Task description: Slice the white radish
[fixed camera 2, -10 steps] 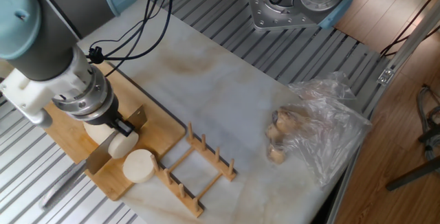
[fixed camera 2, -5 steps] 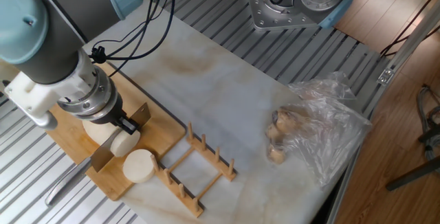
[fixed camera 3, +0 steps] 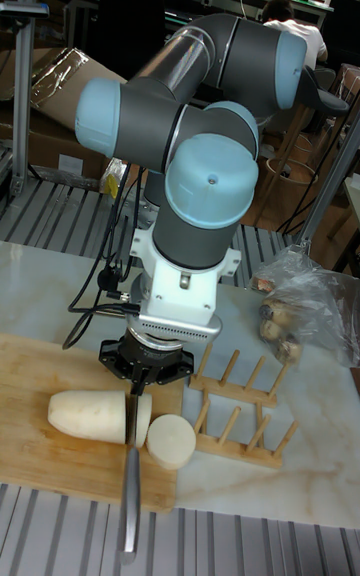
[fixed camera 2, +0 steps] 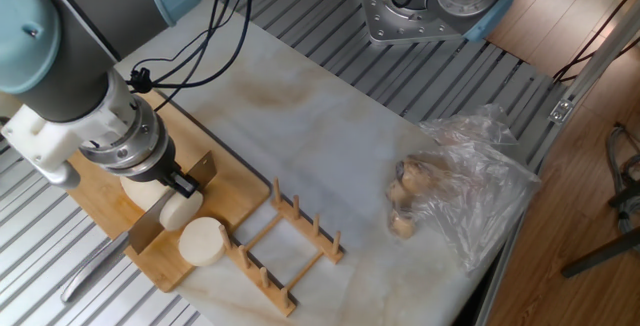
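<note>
I am reaching down over the wooden cutting board [fixed camera 3: 40, 456] with my fingers [fixed camera 3: 140, 383] pointing straight at it. They are closed on a knife [fixed camera 3: 131, 481]. Its blade is standing on edge across the white radish [fixed camera 3: 90, 414], and its handle is sticking out past the near edge of the board over the slatted metal of the surface [fixed camera 2: 330, 136].

The white radish is lying on its side on the board, a thick creamy cylinder. In the tall fixed view the long piece is lying to the left of the blade, and a thin disc [fixed camera 3: 144, 419] is standing upright just on the other side of the blade, touching it or nearly so. A second, thicker round slice [fixed camera 3: 171, 440] is lying just beside that disc, near the board's edge; in the fixed view it is showing as a pale round [fixed camera 2: 203, 241] close to the board's corner.

A wooden dish rack [fixed camera 2: 291, 243] with upright pegs is sitting just beside the board on the marble-patterned part of the surface. Well apart from it, a crumpled clear plastic bag [fixed camera 2: 478, 181] is lying with brownish lumps [fixed camera 2: 407, 198] inside.
</note>
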Controlling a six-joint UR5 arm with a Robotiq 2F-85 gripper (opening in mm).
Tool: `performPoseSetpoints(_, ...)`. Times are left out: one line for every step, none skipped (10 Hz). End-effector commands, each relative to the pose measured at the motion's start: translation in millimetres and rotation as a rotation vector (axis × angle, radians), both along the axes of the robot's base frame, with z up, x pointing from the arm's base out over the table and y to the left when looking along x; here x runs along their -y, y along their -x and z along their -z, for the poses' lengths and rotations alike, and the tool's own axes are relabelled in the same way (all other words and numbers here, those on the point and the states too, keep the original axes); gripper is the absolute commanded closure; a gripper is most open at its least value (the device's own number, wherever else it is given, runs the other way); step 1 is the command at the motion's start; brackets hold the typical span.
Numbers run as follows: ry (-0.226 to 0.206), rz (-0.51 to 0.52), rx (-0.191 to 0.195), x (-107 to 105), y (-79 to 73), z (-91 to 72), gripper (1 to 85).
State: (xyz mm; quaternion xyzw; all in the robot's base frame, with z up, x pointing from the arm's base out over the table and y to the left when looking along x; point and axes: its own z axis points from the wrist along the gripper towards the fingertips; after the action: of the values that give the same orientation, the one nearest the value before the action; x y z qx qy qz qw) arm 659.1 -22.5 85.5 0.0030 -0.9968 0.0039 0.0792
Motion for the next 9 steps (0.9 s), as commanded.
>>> performPoseSetpoints(-0.007, 0.006, -0.011, -5, 0.3, -5.0, 84.3)
performPoseSetpoints(-0.007, 0.007, -0.012, -7, 0.2, -6.8, 84.3)
performPoseSetpoints(-0.006, 0.009, -0.012, -7, 0.2, -7.4, 84.3)
performPoseSetpoints(-0.005, 0.009, -0.012, -6, 0.2, -7.7, 84.3)
performPoseSetpoints(-0.004, 0.006, -0.012, -6, 0.2, -7.7, 84.3)
performPoseSetpoints(-0.001, 0.003, -0.012, -4, -0.2, -8.3, 84.3)
performPoseSetpoints(0.003, 0.0, -0.014, -1, -0.6, -10.7, 84.3)
performPoseSetpoints(0.001, -0.003, -0.018, 1, -0.2, -13.8, 84.3)
performPoseSetpoints(-0.007, -0.002, -0.021, 0, 0.5, -15.3, 84.3)
